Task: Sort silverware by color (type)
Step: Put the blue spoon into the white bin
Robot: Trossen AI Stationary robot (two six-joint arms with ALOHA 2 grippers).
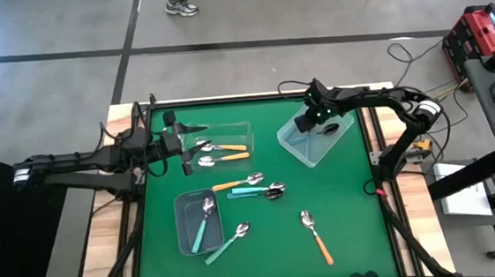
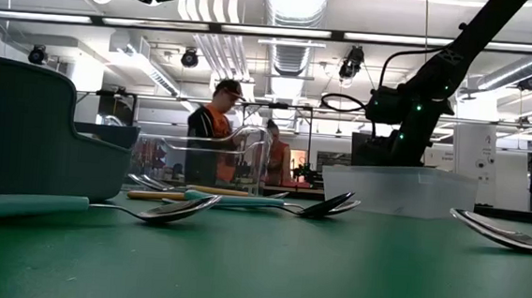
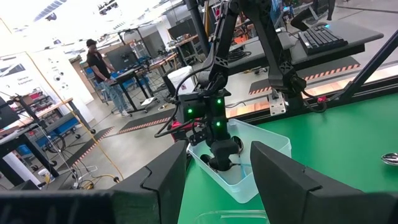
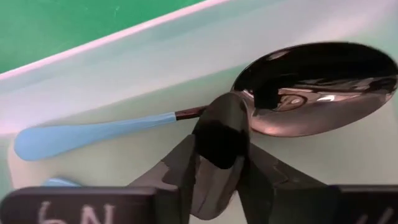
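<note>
- Right end effector sits inside the clear plastic bin at the desk's far right, fingers close together just over the neck of a light blue-handled metal spoon lying on the bin floor. Can't tell if it's gripping or letting go.
- Looks like the drop-off step for the blue sort.
- Left end effector hovers open by the other clear bin holding orange-handled spoons.
- Next up, I'd guess: lift clear, go for the loose spoons mid-desk.

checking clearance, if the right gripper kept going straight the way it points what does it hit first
The right gripper points down into the clear bin. First in line looks like the blue-handled spoon, at its neck by the bowl, though depth is hard to judge.
</note>
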